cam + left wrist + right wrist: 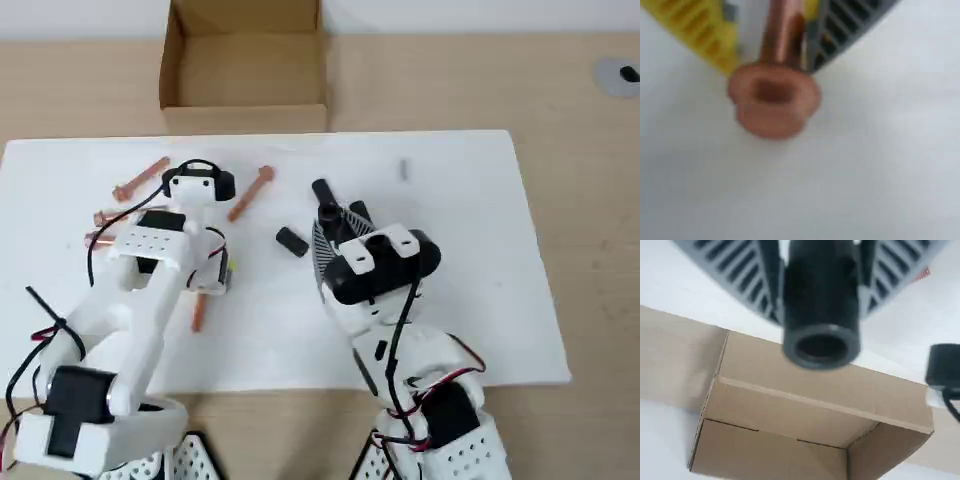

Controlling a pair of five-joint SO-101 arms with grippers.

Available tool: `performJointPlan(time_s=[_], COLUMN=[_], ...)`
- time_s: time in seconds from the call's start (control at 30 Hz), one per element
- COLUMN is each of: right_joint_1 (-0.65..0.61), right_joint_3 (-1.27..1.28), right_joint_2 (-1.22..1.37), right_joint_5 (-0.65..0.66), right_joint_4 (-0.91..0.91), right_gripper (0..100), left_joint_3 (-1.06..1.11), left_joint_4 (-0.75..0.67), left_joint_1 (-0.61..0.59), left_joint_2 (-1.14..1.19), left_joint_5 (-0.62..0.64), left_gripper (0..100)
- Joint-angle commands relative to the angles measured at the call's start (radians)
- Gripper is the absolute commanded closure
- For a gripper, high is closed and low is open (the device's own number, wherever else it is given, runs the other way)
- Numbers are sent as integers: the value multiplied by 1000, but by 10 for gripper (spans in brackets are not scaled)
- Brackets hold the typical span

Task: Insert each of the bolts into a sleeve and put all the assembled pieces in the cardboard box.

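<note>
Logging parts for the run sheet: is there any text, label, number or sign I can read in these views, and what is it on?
No readable text in any view.
The cardboard box has plain walls, with no print or label.
The copper bolt and the black sleeve show no markings.
The grey disc at the high view's right edge has a dark spot, too small to tell whether it is a sign.

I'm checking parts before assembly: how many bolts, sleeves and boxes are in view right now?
copper bolts: 5, two partly hidden under an arm
black sleeves: 2
cardboard box: 1
Total: 8
</note>
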Motion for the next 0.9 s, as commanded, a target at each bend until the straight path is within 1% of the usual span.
performJointPlan(time_s=[0.0, 0.27, 0.33, 0.4, 0.5, 0.6, 0.7, 0.8, 0.87], right_joint_1=[5, 5, 5, 5, 5, 5, 5, 5, 5], right_joint_3=[-74, -74, -74, -74, -74, -74, -76, -76, -76], right_joint_2=[-114, -114, -114, -114, -114, -114, -114, -114, -114], right_joint_5=[3, 3, 3, 3, 3, 3, 3, 3, 3], right_joint_4=[0, 0, 0, 0, 0, 0, 0, 0, 0], right_gripper=[989, 989, 989, 989, 989, 989, 989, 989, 989], left_joint_3=[-15, -46, -103, -183, -295, -381, -439, -502, -545], left_joint_4=[-66, -49, 17, 112, 253, 382, 473, 534, 551], left_joint_1=[-26, -123, -129, -120, -69, 11, 63, 71, 64], left_joint_2=[47, 41, 35, 1, -87, -193, -286, -361, -421], left_joint_5=[-6, -6, -6, -6, -6, -52, -68, -60, -25], left_gripper=[989, 990, 990, 990, 990, 990, 990, 991, 991])
